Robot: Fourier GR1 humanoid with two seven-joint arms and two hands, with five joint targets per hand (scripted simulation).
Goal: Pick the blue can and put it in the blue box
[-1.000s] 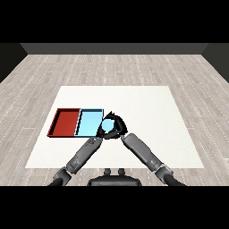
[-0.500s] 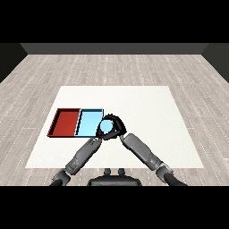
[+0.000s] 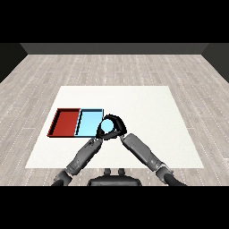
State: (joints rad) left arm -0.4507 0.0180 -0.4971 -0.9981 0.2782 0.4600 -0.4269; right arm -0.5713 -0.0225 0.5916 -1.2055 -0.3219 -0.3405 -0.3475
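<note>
Curling round the can (image 3: 107, 127), the right hand (image 3: 117, 126) holds it at the right edge of the blue tray (image 3: 88, 122), fingers arched over the top and thumb beneath. Whether the can is lifted off the table (image 3: 147, 107) or touching it cannot be told. It overlaps the tray's near right corner. Beside that tray, touching along one side, lies the red tray (image 3: 67, 121), toward the table's left edge. Reaching in from the lower left, the left forearm ends just under the can; the left hand (image 3: 99, 137) is mostly hidden there, so its fingers cannot be made out.
</note>
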